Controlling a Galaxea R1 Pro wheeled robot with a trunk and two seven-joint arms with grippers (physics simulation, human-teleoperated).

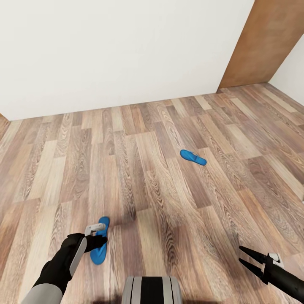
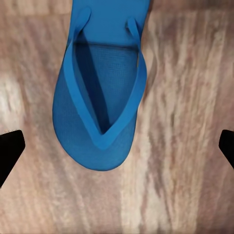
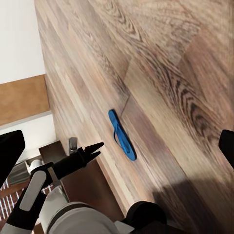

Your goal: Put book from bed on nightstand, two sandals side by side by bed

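Two bright blue sandals lie apart on the wood-plank floor. The nearer sandal (image 1: 98,255) lies under my left gripper (image 1: 99,241), which hangs just above it. In the left wrist view this sandal (image 2: 100,112) shows its toe strap, and the left gripper (image 2: 117,148) is open with black fingertips (image 2: 9,151) wide on either side. The right wrist view shows the same sandal (image 3: 122,135) beside the left gripper (image 3: 93,151). The other sandal (image 1: 193,157) lies farther off, to the right. My right gripper (image 1: 245,256) is open and holds nothing. The book, bed and nightstand are out of view.
A white wall (image 1: 118,50) runs along the far side of the floor. A light-brown wooden door (image 1: 261,42) stands at the far right. My own base (image 1: 152,290) shows at the near edge, between the arms.
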